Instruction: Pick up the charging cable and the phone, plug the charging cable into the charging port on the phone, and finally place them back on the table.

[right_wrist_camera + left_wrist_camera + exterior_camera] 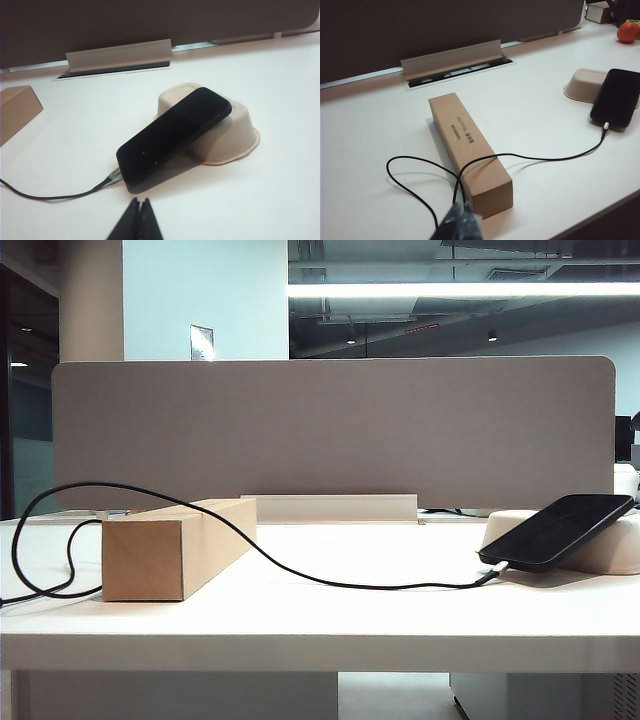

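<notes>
The black phone [557, 529] [618, 97] [174, 137] leans tilted on an overturned off-white tray [612, 546] [585, 85] [231, 132], its low end on the white table [400, 615]. The black charging cable [330, 580] [540, 158] [45, 196] is plugged into the phone's low end, drapes over the cardboard box [178, 545] [468, 149] and loops off to the left. My left gripper [461, 212] is shut and empty, near the box's close end. My right gripper [140, 201] is shut and empty, just short of the phone. Neither gripper shows in the exterior view.
A grey partition panel [330, 430] stands along the table's back edge, with a raised cable-slot flap [330, 507] [451, 60] in front of it. An orange fruit [628, 31] and a small box [598, 12] sit far off beyond the tray.
</notes>
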Robot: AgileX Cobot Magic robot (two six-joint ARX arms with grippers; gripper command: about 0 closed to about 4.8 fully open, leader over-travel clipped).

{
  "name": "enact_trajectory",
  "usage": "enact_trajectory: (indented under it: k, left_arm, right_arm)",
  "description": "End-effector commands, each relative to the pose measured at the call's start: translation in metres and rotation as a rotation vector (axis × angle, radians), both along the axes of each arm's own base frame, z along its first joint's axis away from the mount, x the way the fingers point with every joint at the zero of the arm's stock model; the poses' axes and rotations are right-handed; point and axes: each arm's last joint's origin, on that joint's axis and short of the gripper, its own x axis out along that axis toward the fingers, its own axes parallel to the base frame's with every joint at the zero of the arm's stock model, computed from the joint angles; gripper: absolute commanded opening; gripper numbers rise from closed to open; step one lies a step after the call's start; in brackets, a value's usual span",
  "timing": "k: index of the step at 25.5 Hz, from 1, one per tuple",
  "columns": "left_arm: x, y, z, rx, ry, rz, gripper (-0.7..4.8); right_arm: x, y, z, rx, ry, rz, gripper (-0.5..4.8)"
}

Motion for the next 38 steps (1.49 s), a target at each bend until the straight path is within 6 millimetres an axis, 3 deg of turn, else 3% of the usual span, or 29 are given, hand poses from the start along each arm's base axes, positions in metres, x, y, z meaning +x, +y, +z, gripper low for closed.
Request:
enact_trajectory:
  k: [1, 18, 24, 31, 35, 38]
  left_arm:
    - [0.000, 0.000, 0.002, -0.009, -0.018, -0.002, -0.06]
    - [0.003, -0.001, 0.012, -0.046, -0.133, 0.003, -0.06]
    - [0.011, -0.002, 0.004, -0.056, -0.170, 0.033, -0.06]
    - [0.038, -0.009, -0.044, -0.110, -0.169, 0.119, -0.06]
    - [0.045, -0.008, -0.060, -0.263, -0.196, 0.233, -0.06]
    - [0.047, -0.008, -0.072, -0.226, -0.201, 0.251, -0.06]
  right_arm:
    - [0.000, 0.000, -0.003, -0.006, 0.019, -0.007, -0.01]
    - [0.000, -0.001, -0.005, -0.006, 0.036, -0.013, -0.01]
    - [0.000, -0.007, -0.005, -0.005, 0.036, -0.074, -0.01]
    - [0.000, -0.007, -0.005, -0.005, 0.036, -0.074, -0.01]
    - [0.000, -0.007, -0.005, -0.005, 0.036, -0.074, -0.01]
    - [0.000, -0.007, -0.005, -0.005, 0.036, -0.073, -0.01]
